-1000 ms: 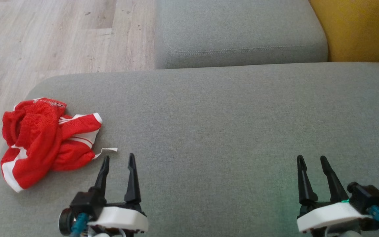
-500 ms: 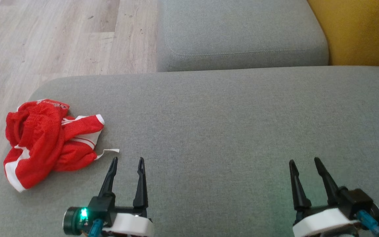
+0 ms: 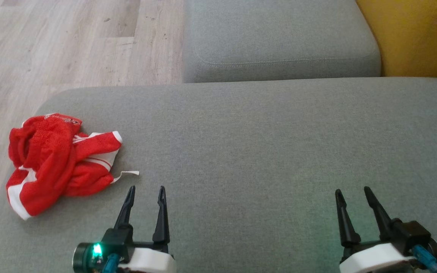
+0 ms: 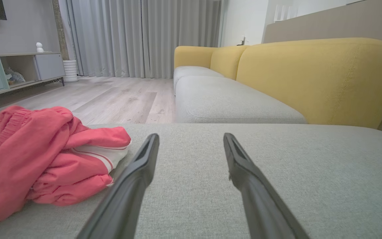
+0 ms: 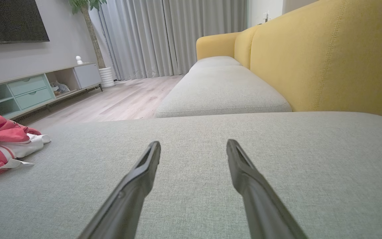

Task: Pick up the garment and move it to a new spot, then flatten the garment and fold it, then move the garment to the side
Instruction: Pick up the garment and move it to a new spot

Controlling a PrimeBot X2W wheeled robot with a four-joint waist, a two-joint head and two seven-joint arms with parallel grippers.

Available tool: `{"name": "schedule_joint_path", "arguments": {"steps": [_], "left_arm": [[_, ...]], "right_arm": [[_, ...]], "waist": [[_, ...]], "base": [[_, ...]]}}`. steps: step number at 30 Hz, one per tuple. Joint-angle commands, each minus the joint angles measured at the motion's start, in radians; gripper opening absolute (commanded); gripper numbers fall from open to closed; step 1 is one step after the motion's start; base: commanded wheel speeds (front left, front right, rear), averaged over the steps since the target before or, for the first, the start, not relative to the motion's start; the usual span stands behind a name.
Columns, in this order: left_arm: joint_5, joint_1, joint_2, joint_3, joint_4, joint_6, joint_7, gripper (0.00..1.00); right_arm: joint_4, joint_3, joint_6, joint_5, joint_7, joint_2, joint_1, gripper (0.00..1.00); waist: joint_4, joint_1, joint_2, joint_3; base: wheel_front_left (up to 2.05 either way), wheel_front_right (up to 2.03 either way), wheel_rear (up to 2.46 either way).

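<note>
A crumpled red garment (image 3: pixel 55 161) with white stripes and a white tag lies near the left edge of the grey cushion (image 3: pixel 264 144). In the left wrist view the garment (image 4: pixel 45 159) sits just left of my fingers. My left gripper (image 3: pixel 145 189) hovers low over the cushion, a little right of and nearer than the garment, open and empty; its fingers spread wide in its own view (image 4: pixel 191 136). My right gripper (image 3: pixel 351 191) stands open and empty far to the right (image 5: pixel 193 143). The garment (image 5: pixel 2 146) shows at the left edge of the right wrist view.
A second grey cushion (image 3: pixel 279 34) lies beyond the near one, with a yellow backrest (image 3: pixel 419 34) at the right. Wooden floor (image 3: pixel 63 45) drops off past the cushion's left edge. A TV cabinet (image 5: pixel 28 89) and curtains (image 4: pixel 138 36) stand across the room.
Both grippers have drawn back toward the bottom of the head view. The whole picture has shifted slightly right and down, so the camera moved. The garment lies as before.
</note>
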Motion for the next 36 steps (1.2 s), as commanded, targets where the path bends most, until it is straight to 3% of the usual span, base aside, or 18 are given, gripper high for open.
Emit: {"name": "schedule_joint_path", "arguments": {"steps": [1, 6, 14, 23, 31, 36], "left_arm": [[-0.005, -0.044, 0.003, 0.036, -0.023, 0.007, -0.011, 1.0], [-0.002, -0.057, 0.003, 0.041, -0.023, 0.022, -0.011, 1.0], [0.001, -0.068, 0.003, 0.091, -0.071, 0.043, -0.011, 1.0], [0.015, -0.063, 0.003, 0.153, -0.094, 0.049, -0.011, 1.0], [0.014, -0.067, 0.003, 0.186, -0.128, 0.063, -0.011, 1.0], [0.039, -0.155, 0.003, 0.226, -0.136, 0.028, -0.011, 1.0]], "right_arm": [[-0.028, 0.014, -0.001, 0.005, -0.014, -0.01, -0.03, 1.0], [-0.027, -0.001, -0.001, 0.009, -0.014, -0.01, -0.023, 1.0], [-0.037, -0.015, -0.001, 0.008, -0.014, -0.01, -0.054, 1.0], [-0.043, -0.017, -0.001, -0.019, -0.014, -0.01, -0.08, 1.0], [-0.042, -0.024, -0.001, -0.05, -0.014, -0.01, -0.099, 1.0], [-0.051, -0.036, -0.001, -0.073, -0.014, -0.01, -0.095, 1.0]], "waist": [[0.003, 0.0, 0.0, 0.001], [0.056, 0.0, 0.0, 0.014], [0.244, 0.0, 0.0, 0.073], [0.4, 0.0, 0.0, 0.116], [0.452, 0.0, 0.0, 0.149], [0.473, 0.0, 0.0, 0.181]], "base": [[0.0, 0.0, 0.0], [0.0, 0.0, 0.0], [0.0, 0.0, 0.0], [0.0, 0.0, 0.0], [0.0, 0.0, 0.0], [0.0, 0.0, 0.0]]}}
